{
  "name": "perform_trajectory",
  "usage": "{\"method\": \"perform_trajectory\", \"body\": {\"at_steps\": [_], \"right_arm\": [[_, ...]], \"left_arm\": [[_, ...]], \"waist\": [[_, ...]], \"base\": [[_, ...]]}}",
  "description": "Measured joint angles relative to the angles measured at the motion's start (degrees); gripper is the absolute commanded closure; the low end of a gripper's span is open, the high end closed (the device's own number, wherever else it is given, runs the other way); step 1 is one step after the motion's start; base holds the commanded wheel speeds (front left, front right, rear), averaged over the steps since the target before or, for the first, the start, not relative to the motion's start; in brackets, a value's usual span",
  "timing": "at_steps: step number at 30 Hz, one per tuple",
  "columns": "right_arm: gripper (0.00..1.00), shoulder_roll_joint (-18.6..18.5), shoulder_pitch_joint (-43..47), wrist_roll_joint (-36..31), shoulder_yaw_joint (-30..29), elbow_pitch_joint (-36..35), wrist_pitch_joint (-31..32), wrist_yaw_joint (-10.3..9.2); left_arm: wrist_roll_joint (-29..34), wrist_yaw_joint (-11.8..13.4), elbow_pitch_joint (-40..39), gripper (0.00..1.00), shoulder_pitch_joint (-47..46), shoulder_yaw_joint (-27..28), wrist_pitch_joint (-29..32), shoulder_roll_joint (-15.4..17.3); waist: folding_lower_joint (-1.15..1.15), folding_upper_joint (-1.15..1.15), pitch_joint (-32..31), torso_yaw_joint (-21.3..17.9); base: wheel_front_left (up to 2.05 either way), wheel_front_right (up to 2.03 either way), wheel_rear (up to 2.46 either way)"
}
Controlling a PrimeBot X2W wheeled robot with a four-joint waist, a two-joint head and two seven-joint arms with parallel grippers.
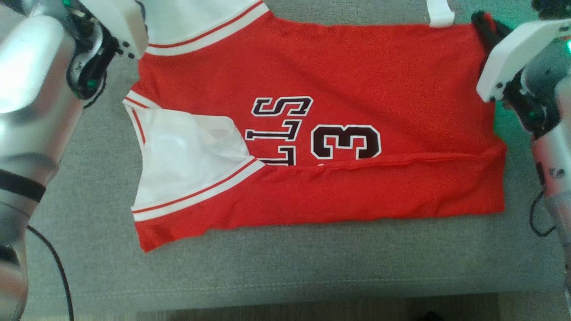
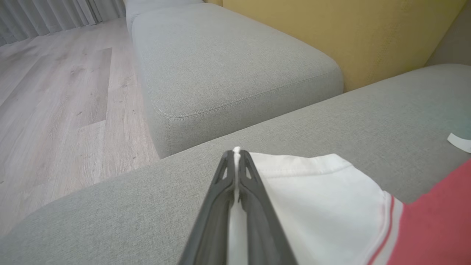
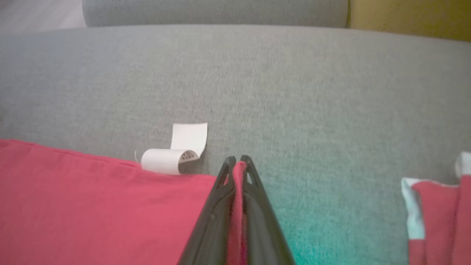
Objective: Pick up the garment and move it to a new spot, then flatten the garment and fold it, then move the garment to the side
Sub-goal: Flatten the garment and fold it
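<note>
Garment [image 1: 357,89] – red jersey, dark "3" and lettering outlined in white – lies spread across a grey sofa cushion [image 1: 312,258]. Near long edge is folded up over the body, covering the lower part of the lettering. One white sleeve [image 1: 183,156] with red-and-white trim lies on top at the robot's left.

Left gripper [image 2: 236,152]: fingers pressed together on a pinch of white sleeve cloth at the far left corner. Right gripper [image 3: 238,162]: fingers clamped on the red edge at the far right corner (cloth shows between them right up to the tips).

White paper tag [image 3: 176,154], partly curled, lies on the cushion touching the garment's far edge.

Cushion fabric is a fine grey weave, with a green tint by the right gripper. Beyond: a second grey cushion [image 2: 228,66], a mustard-yellow backrest [image 2: 349,33], pale wood-plank floor [image 2: 55,92], grey curtains [image 2: 44,14].
</note>
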Motion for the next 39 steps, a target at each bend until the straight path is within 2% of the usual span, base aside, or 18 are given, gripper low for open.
{"method": "perform_trajectory", "body": {"at_steps": [7,15,21,25,31,39], "right_arm": [[1.00,-0.1,-7.7,0.0,1.1,0.5,-6.2,0.00],[1.00,0.5,-15.4,-1.4,0.9,5.5,-14.4,0.00],[1.00,1.6,-20.6,-2.6,1.2,11.2,-20.5,0.00],[1.00,2.1,-20.5,-2.5,3.2,13.9,-23.1,0.00],[1.00,1.0,-19.8,0.6,5.3,15.9,-25.4,0.00],[1.00,-2.6,-13.5,6.9,8.8,15.8,-25.1,0.00]], "left_arm": [[0.0,0.7,1.9,1.00,-2.9,0.3,-1.0,0.4],[1.0,2.1,4.8,1.00,-8.2,1.8,-4.4,-0.5],[1.6,3.0,7.1,1.00,-10.3,2.5,-6.8,-2.4],[2.3,2.1,7.9,1.00,-10.3,2.4,-7.3,-3.3],[3.2,1.2,7.4,1.00,-8.0,2.5,-7.4,-3.6],[4.7,0.0,-0.1,1.00,0.0,3.2,-7.4,-2.6]], "waist": [[0.00,0.00,1.1,-0.7],[0.00,0.00,2.4,-1.1],[0.00,0.00,3.3,-1.0],[0.01,0.00,3.2,-0.8],[0.00,0.00,1.6,-0.2],[0.00,0.00,-2.4,1.1]], "base": [[0.00,0.00,0.00],[0.00,0.00,0.00],[0.00,0.00,0.00],[0.00,0.00,0.00],[0.00,0.00,0.00],[0.00,0.00,0.00]]}}
